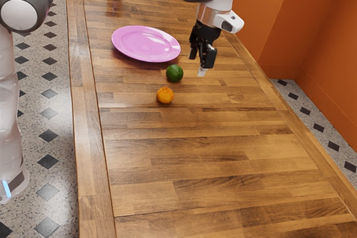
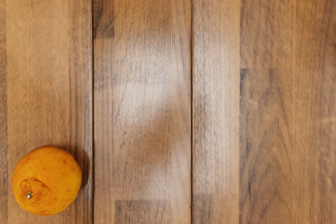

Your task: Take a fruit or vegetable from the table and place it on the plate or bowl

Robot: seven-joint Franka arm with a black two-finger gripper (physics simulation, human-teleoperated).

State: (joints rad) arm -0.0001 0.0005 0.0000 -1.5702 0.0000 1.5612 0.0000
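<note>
Pincer (image 1: 199,59) spread & empty above surface (image 1: 223,165), nr lime (image 1: 174,73) beside the plate (image 1: 146,43); orange (image 1: 165,95) lies just past lime from plate, prob. light, firm, rolls easily, so grip across its middle.

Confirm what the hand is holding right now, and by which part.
Nothing. The hand hangs empty above the table; the lime and orange both lie on it, apart from the hand.

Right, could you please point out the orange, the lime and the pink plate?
orange (image 1: 165,95): exterior view, middle of its peel.
lime (image 1: 174,73): exterior view, centre of its skin.
pink plate (image 1: 146,43): exterior view, bare middle.
</note>
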